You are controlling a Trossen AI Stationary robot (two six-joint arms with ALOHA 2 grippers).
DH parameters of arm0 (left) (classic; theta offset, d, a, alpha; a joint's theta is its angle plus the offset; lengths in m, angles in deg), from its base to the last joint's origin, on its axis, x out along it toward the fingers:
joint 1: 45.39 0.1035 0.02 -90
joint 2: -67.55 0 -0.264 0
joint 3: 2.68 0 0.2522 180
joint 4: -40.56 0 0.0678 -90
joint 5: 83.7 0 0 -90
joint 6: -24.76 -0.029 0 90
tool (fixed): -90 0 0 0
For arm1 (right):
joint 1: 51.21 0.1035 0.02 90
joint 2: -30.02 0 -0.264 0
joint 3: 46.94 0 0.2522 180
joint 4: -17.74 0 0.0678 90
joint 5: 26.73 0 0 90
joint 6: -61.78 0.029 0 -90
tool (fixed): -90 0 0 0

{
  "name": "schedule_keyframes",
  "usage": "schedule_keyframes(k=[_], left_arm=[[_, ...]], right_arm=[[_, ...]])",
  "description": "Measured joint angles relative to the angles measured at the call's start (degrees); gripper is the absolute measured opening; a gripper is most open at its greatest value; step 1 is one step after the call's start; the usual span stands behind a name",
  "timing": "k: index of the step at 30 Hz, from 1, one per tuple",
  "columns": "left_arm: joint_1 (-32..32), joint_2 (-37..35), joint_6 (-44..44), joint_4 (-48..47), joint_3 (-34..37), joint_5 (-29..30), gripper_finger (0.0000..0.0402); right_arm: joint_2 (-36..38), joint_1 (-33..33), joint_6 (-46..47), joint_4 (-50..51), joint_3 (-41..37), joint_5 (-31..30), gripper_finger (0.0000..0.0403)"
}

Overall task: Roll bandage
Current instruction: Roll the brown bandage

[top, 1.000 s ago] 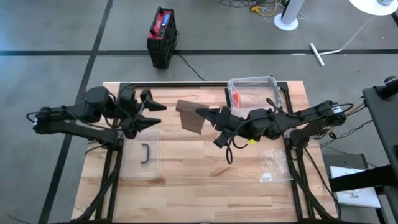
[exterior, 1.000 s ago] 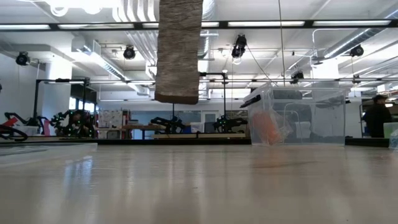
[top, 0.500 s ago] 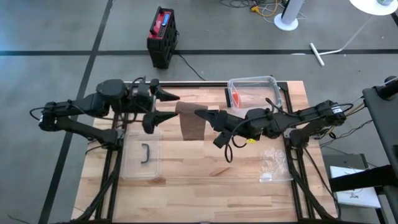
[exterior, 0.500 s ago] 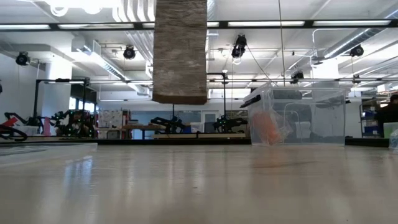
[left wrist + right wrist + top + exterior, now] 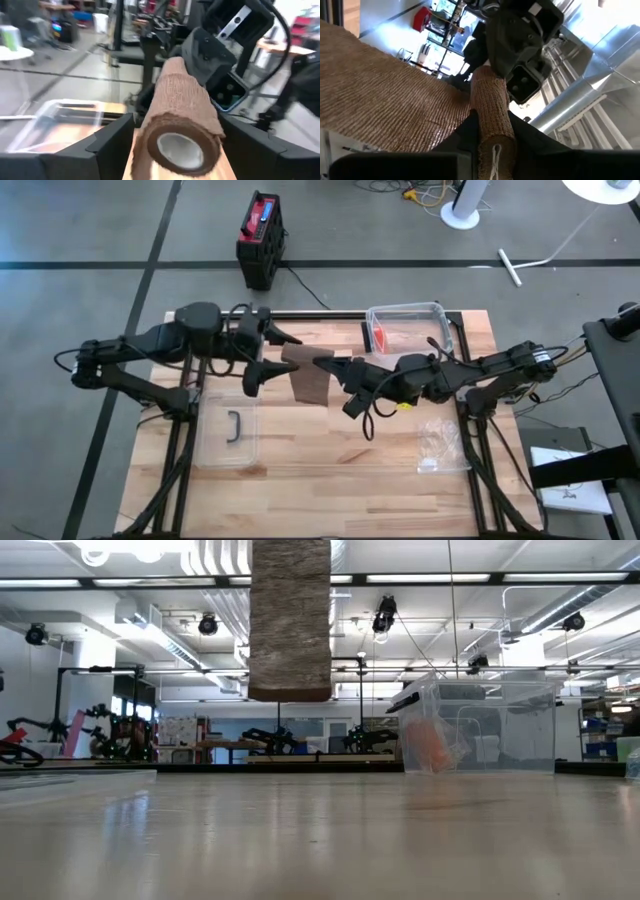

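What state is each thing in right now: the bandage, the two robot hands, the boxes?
Bandage: partly unrolled, held above the table, its loose end hanging.
Right hand: shut on the bandage roll.
Left hand: open, fingers either side of the roll's end.
Clear box: open, something orange inside.
Clear lid: lying flat on the table.

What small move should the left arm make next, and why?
Probably close the left gripper on the bandage roll. Its open fingers already straddle the roll's end, while the right gripper holds the other end with the loose strip hanging clear of the table.
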Motion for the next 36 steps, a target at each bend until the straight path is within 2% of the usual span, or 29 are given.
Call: schedule_keyframes(k=[3, 7, 12, 18, 22, 27, 32, 36], left_arm=[[1.43, 0.82, 2.37, 0.72, -0.10, -4.53, 0.0261], [2.51, 1.08, 3.84, 1.65, -0.50, -6.62, 0.0230], [3.09, 0.96, 5.44, 1.98, -0.46, -6.81, 0.0187], [3.09, 1.05, 4.88, 1.98, -0.44, -6.96, 0.0111], [3.09, 0.91, 3.99, 1.99, -0.40, -6.92, 0.0065], [3.11, 0.41, 2.80, 2.04, -0.33, -6.52, 0.0053], [3.21, -0.08, -0.12, 2.06, -0.33, -4.90, 0.0069], [3.20, -0.21, -4.92, 1.12, -0.33, -3.33, 0.0064]], right_arm=[[0.00, 0.00, -0.10, 0.02, 0.00, 0.71, 0.0064], [-0.04, 0.00, -0.57, 0.04, 0.00, 0.68, 0.0057], [-0.07, -0.04, -0.04, 0.07, 0.00, 0.47, 0.0066], [-0.07, -0.04, 0.67, 0.60, 0.00, 0.47, 0.0083], [-0.07, 0.00, 4.57, 0.72, 0.00, 0.46, 0.0103], [-0.07, 0.18, 18.30, 0.46, 0.00, 1.11, 0.0152], [0.20, 0.22, 43.85, 0.56, 0.00, 3.11, 0.0210], [1.36, 0.20, 61.43, 0.73, 0.00, 6.04, 0.0253]])
